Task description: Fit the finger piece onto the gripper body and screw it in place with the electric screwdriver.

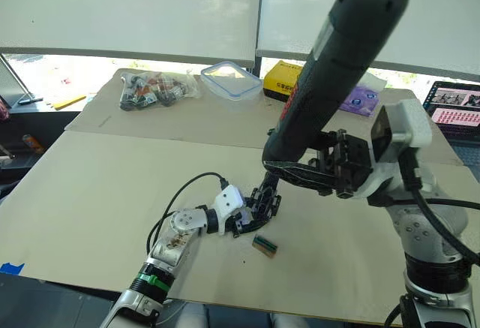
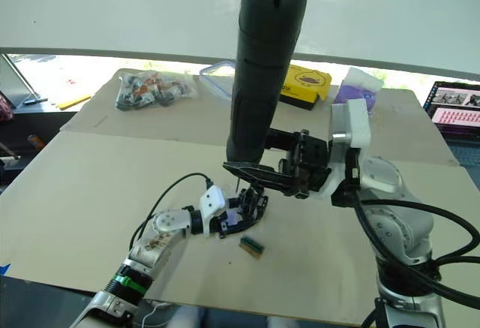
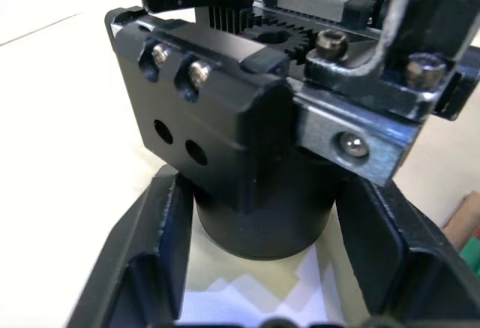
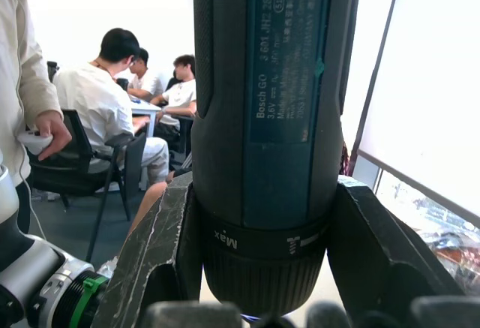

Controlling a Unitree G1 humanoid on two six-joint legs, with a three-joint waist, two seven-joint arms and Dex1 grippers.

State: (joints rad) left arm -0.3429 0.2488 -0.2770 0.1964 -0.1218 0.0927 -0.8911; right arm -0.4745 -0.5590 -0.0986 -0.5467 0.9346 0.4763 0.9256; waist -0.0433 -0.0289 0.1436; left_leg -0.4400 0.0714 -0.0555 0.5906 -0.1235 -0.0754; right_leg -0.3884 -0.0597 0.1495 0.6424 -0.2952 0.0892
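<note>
- Far back on the left of the counter (image 1: 90, 193) lies a clear bag of small parts (image 1: 154, 89).
- Just to the right of the bag sits a clear plastic box (image 1: 231, 82) with a lid.
- Near the front, the left pincer (image 1: 241, 218) reaches in low over the counter.
- Its two black fingers (image 3: 150, 253) sit on each side of the round base of the gripper body (image 3: 247, 155). They are opening around it.
- The gripper body (image 1: 262, 202) stands upright on the counter, with its round base at the bottom and the blocky part with gears and screws on top.
- A small green and brown block (image 1: 265, 245) lies on the counter just beside the gripper body, a little nearer the front.
- I cannot pick out the finger piece as a loose part.
- The electric screwdriver (image 1: 334, 69) is big and dark. It stands tall and leans to the right at the top.
- Its low end points down right above the gripper body.
- The right pincer (image 1: 304, 169) is closed on the electric screwdriver near its low end. In the right wrist view one finger (image 4: 157, 245) presses on each side of the tool.
- Behind the tool, at the back of the counter, are a yellow box (image 1: 283, 80) and a purple packet (image 1: 360, 101).
- At the far right edge is a laptop screen (image 1: 456, 107).
- In the right wrist view, people (image 4: 105, 95) sit at a desk in the room behind.
</note>
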